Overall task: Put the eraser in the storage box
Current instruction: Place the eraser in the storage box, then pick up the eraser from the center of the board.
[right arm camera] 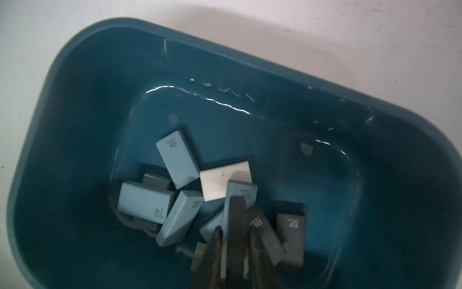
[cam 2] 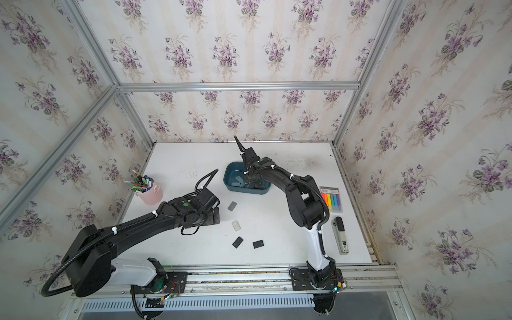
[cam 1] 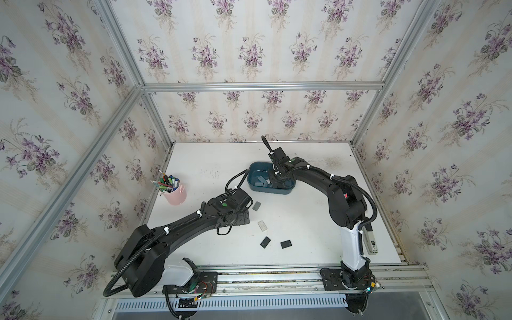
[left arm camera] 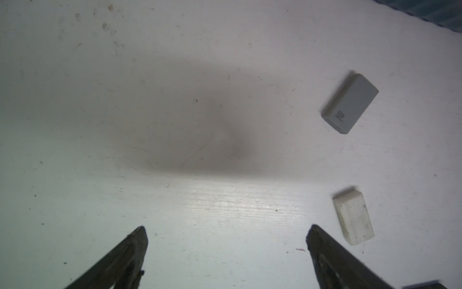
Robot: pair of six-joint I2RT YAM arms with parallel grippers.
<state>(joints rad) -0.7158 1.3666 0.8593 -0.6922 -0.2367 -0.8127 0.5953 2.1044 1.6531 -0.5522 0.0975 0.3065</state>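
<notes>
Teal storage box (right arm camera: 225, 53) rim clear of right jaws, eraser (right arm camera: 236, 225) grip unclear; left jaws wide open.

We cannot tell whether the right gripper (right arm camera: 235, 230) grips the dark eraser (right arm camera: 236, 207) between its blurred fingers (right arm camera: 210, 257). Both top views show that gripper too small to make out its grip, and the left wrist view's edge cuts off the storage box (left arm camera: 440, 10).
</notes>
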